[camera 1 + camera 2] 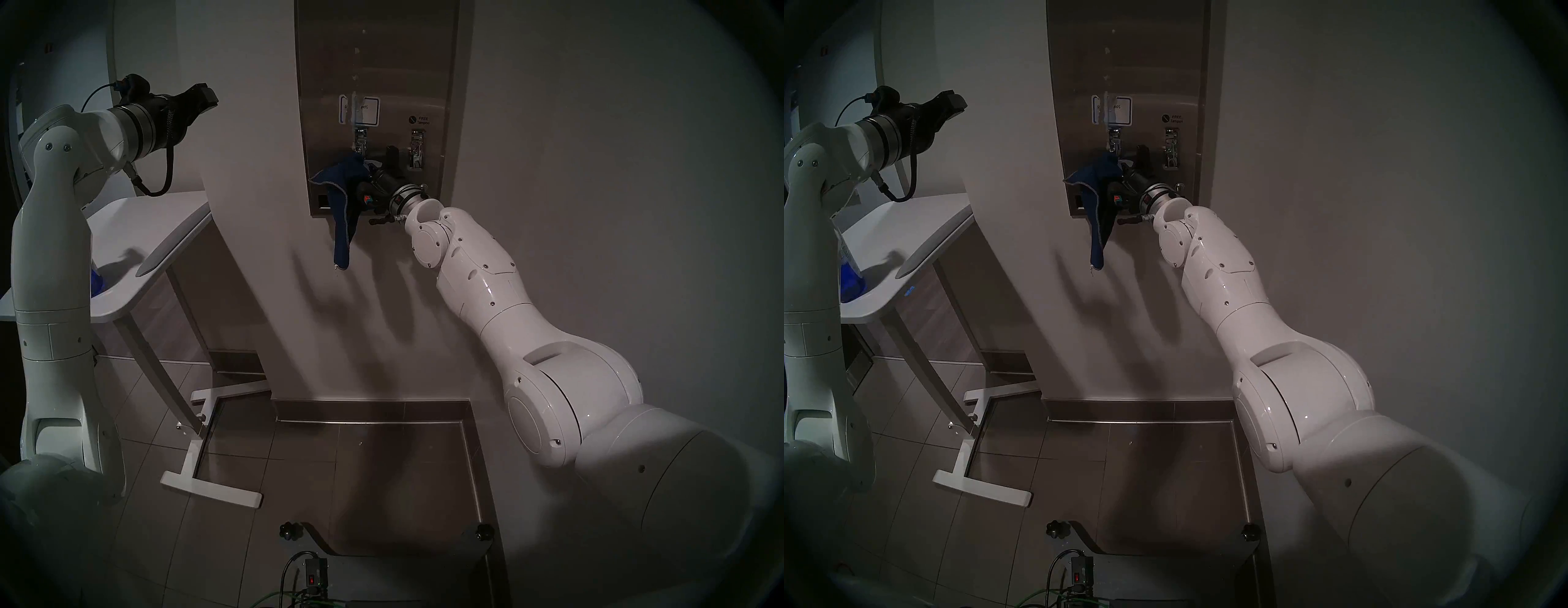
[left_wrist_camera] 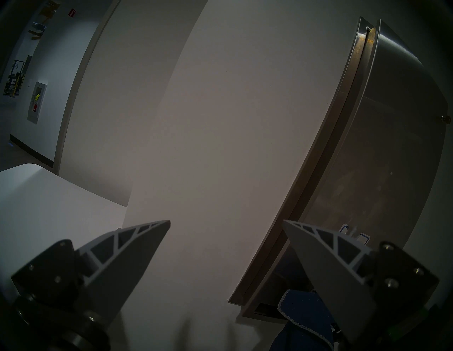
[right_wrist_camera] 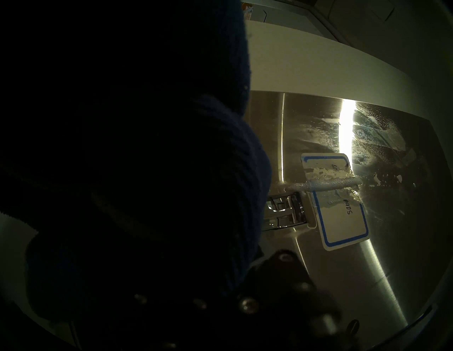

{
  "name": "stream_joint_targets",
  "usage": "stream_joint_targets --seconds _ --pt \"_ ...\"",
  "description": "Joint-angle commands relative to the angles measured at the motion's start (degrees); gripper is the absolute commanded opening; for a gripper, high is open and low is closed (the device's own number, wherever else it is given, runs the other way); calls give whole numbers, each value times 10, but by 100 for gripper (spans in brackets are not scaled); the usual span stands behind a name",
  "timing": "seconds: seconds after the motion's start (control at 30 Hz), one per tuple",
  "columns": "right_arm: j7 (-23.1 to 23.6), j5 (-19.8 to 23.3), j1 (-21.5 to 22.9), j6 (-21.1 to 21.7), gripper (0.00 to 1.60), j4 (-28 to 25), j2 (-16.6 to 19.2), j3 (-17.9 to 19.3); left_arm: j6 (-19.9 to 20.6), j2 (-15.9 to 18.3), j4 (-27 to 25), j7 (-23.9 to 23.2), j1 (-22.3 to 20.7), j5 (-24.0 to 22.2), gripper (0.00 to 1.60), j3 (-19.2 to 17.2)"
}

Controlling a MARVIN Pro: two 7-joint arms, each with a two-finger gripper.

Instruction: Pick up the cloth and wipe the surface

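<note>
Currently the right gripper [image 1: 364,169] is pinching the cloth [image 1: 339,195] at frame centre, against the panel [image 1: 373,63]; sweep upward over the white streak [image 3: 326,187] across the label [image 3: 343,210]. Left gripper [image 2: 226,226] is idling, jaws wide.

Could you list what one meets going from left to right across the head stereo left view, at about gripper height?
Left gripper → cloth → right gripper → right-hand lever on the steel dispenser panel.
</note>
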Motion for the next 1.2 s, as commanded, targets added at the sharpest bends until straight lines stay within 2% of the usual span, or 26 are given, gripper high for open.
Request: stream_joint_targets --seconds 0.0,0.27,0.47,0.87,1.17 --pt "-42 -8 41 -3 0 2 -23 -7 -3 10 -4 -11 -20 -2 160 -12" --pt "-69 -19 28 -23 0 2 -13 -21 -3 15 -3 -19 -18 -1 160 -16" --pt "-72 -24 3 -51 0 -22 -1 -35 -5 17 -2 -22 -20 0 160 -17" --pt "-57 -22 -46 -95 0 -83 22 -54 -9 19 -4 -24 -21 2 160 -17" --pt "-39 -19 -63 -100 0 -112 28 -52 -9 22 -5 -24 -15 3 160 -23"
